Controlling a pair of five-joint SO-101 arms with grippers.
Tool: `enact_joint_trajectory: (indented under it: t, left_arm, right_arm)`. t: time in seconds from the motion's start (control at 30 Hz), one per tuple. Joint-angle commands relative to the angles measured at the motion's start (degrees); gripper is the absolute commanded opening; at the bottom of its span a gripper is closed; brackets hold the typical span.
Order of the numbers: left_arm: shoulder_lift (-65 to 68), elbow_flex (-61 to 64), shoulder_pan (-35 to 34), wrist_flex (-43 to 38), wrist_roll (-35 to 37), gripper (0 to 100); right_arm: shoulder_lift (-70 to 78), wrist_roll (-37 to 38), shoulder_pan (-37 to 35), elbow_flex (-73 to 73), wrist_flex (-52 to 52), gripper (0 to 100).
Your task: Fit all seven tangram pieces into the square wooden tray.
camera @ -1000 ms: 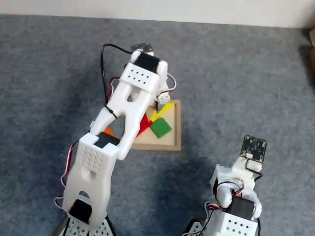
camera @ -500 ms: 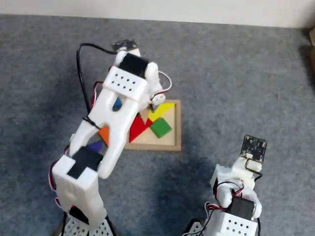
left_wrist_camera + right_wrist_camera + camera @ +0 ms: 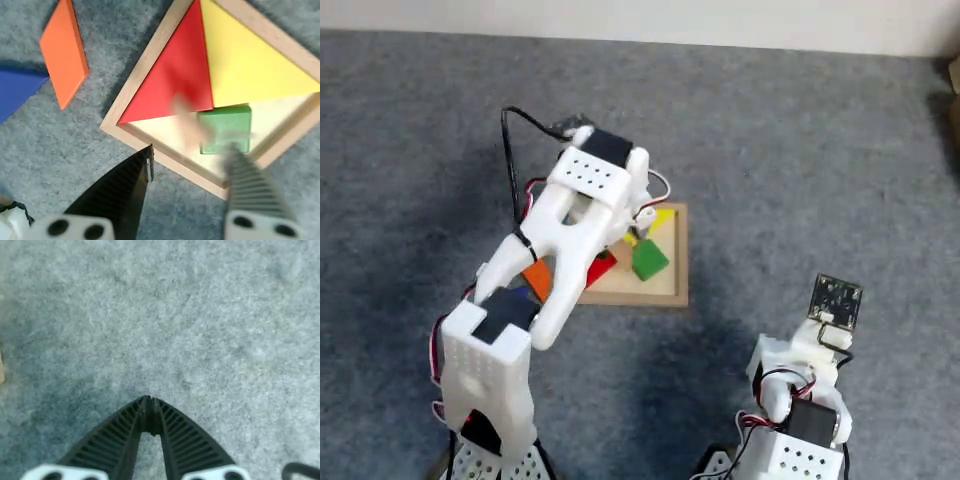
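The square wooden tray holds a red triangle, a yellow triangle and a small green square. My left gripper hovers open over the tray's corner by the green square, with a tan wooden piece between its fingers. An orange parallelogram and a blue piece lie on the carpet outside the tray. From above, the left arm covers much of the tray, with the green square and orange piece showing. My right gripper is shut over bare carpet.
Grey carpet surrounds the tray on all sides. The right arm sits folded at the near right, well away from the tray. A pale wall strip runs along the far edge.
The left arm swung left, then back a little, and its elbow drew nearer, so the orange and blue pieces show beside it. The right arm has not moved.
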Motion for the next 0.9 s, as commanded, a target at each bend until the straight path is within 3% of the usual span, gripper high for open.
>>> enact_joint_trajectory:
  t: [0.0,0.33,0.47,0.67,0.87]
  left_arm:
    - [-1.2,-0.8,0.2,0.7,0.8,30]
    - [-9.5,-0.8,-2.1,-1.1,0.4,11]
    - [-8.1,-0.4,-2.4,-7.6,-6.6,1]
    - [-2.6,-0.8,-1.4,-13.2,-13.2,1]
    - [0.7,-0.8,2.7,-13.7,-17.1,1]
  right_arm:
    - [-0.4,0.7,0.8,6.6,-1.0,0.5]
    - [-0.4,0.7,0.8,6.6,-1.0,0.5]
    - [-0.4,0.7,0.8,6.6,-1.0,0.5]
    - [-0.4,0.7,0.8,6.6,-1.0,0.5]
    - [-0.4,0.7,0.8,6.6,-1.0,0.5]
